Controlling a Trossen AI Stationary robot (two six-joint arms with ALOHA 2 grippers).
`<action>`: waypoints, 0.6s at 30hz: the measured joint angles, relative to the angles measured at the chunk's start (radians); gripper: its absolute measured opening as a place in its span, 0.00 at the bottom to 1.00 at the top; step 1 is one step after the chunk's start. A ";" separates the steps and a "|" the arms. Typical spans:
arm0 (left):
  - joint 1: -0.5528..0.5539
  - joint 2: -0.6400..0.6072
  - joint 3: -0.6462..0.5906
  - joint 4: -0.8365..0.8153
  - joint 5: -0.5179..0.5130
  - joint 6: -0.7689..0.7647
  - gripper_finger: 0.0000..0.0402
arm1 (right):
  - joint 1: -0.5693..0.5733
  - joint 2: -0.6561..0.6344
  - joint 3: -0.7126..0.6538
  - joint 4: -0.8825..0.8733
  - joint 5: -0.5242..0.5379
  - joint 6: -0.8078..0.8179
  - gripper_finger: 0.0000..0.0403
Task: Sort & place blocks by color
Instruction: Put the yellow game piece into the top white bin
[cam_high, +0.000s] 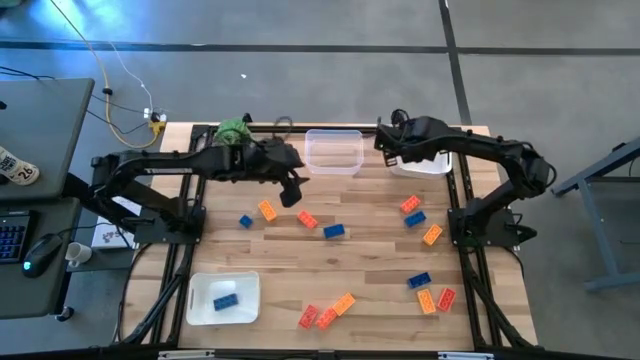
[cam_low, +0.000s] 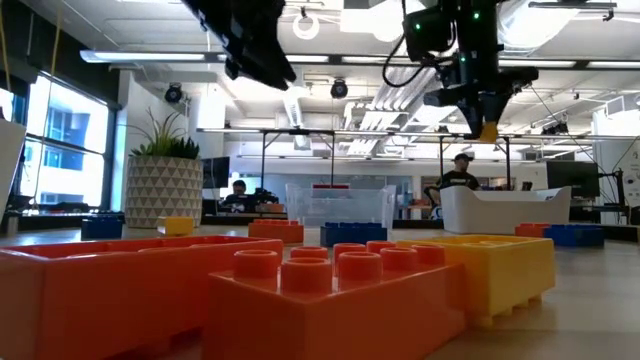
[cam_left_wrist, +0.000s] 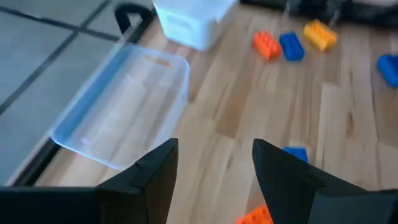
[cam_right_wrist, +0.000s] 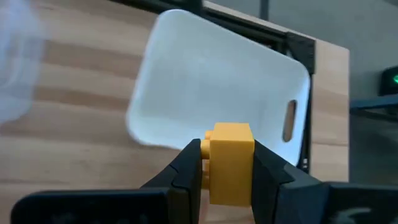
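- Blocks at your near edge: one blue block (cam_high: 226, 300) lies inside the white tray (cam_high: 200, 310) at the front left; a red and orange cluster (cam_high: 326, 313) sits front centre; a blue block (cam_high: 419, 281) and an orange-and-red pair (cam_high: 436, 299) sit front right.
- Mid-table: you have loose blue, orange and red blocks (cam_high: 307, 220) spread across the wood, with three more (cam_high: 413, 212) toward the right.
- Left gripper (cam_left_wrist: 214, 163): raised over mid-table just short of the clear tray (cam_high: 333, 151), fingers spread apart, holding nothing.
- Right gripper (cam_right_wrist: 227, 163): closed on an orange-yellow block (cam_right_wrist: 231, 163), held above the white tray (cam_right_wrist: 217, 93) at the far right.
- Far edge: you see a green plant (cam_high: 233, 128) left of the clear tray.
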 joint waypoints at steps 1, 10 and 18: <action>-0.006 0.018 0.000 0.001 -0.001 0.000 0.48 | -0.020 0.002 -0.002 0.000 0.001 -0.017 0.18; -0.017 0.182 0.000 0.043 0.009 0.034 0.48 | -0.187 0.007 -0.123 0.168 -0.089 -0.191 0.18; -0.017 0.301 0.000 0.058 0.021 0.118 0.48 | -0.310 0.008 -0.223 0.350 -0.198 -0.315 0.18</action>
